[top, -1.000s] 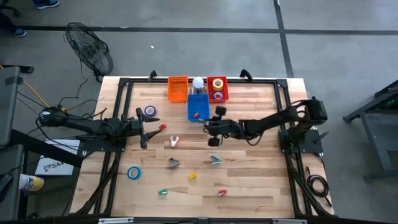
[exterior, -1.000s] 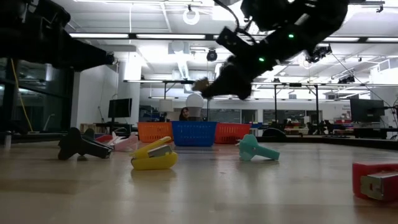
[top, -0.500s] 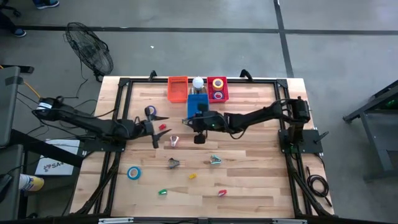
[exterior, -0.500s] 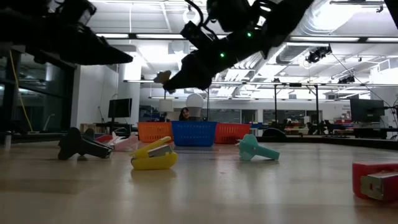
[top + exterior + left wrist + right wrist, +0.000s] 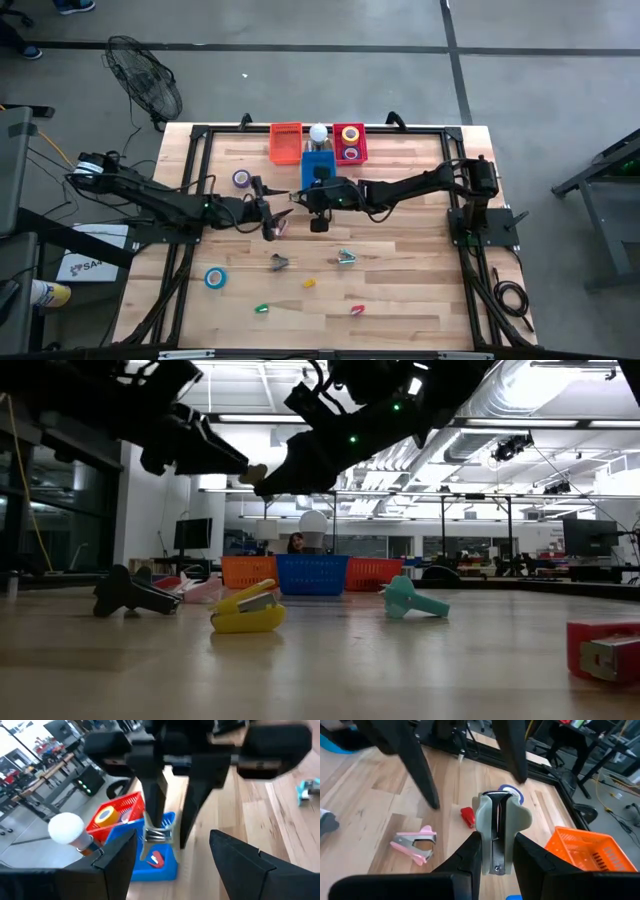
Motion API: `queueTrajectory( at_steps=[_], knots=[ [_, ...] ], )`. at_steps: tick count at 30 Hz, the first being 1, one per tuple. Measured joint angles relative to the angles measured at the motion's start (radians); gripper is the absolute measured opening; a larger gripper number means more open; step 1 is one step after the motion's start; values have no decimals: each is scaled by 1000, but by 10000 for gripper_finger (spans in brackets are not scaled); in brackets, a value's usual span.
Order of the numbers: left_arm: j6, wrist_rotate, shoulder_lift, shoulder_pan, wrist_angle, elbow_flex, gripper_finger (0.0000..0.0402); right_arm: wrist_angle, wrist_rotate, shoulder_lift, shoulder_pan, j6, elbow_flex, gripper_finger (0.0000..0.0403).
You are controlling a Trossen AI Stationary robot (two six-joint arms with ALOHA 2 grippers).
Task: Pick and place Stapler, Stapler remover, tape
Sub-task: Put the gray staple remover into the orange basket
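Observation:
My right gripper (image 5: 298, 198) reaches in from the table's right and is shut on a cream staple remover (image 5: 497, 827), held in the air in front of the blue bin (image 5: 318, 172). My left gripper (image 5: 274, 216) comes from the left and stands open, facing the right gripper at a short gap (image 5: 172, 845), touching nothing. A pink staple remover (image 5: 281, 227) lies on the table below them. One blue tape roll (image 5: 241, 178) and another (image 5: 215, 277) lie flat on the left. A yellow stapler (image 5: 247, 612) rests on the near side. My right gripper pinches the cream staple remover between its two fingers, by the two flat sides of its lower body (image 5: 492, 855). The fingers come from the table's right, slanting slightly down. The remover sticks out ahead of the fingertips (image 5: 256, 475), lifted clear of the table.
An orange bin (image 5: 285, 142), the blue bin and a red bin (image 5: 350, 142) with tape rolls stand at the far edge, with a white bulb (image 5: 318, 131) between them. A dark remover (image 5: 279, 262), a teal remover (image 5: 346, 258), a green piece (image 5: 262, 309) and a red stapler (image 5: 356, 310) lie nearer.
My left gripper has swung toward the table's right, rolling as it went, and now faces the right gripper. My right gripper first carried the cream remover toward the table's left and slightly up, then held still. The remover stays clear of the table.

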Motion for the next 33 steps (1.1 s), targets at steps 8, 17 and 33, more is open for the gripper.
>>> queueTrajectory(
  at_steps=[8, 17, 33],
  knots=[
    [-19, 11, 74, 9, 2, 35, 246, 0, -58, 0, 19, -68, 0, 78],
    [-79, 88, 76, 32, 4, 35, 246, -45, -18, 0, 32, -129, -1, 78],
    [-105, 135, 76, 32, -4, 35, 192, -58, -9, 0, 32, -138, -1, 77]
  ],
)
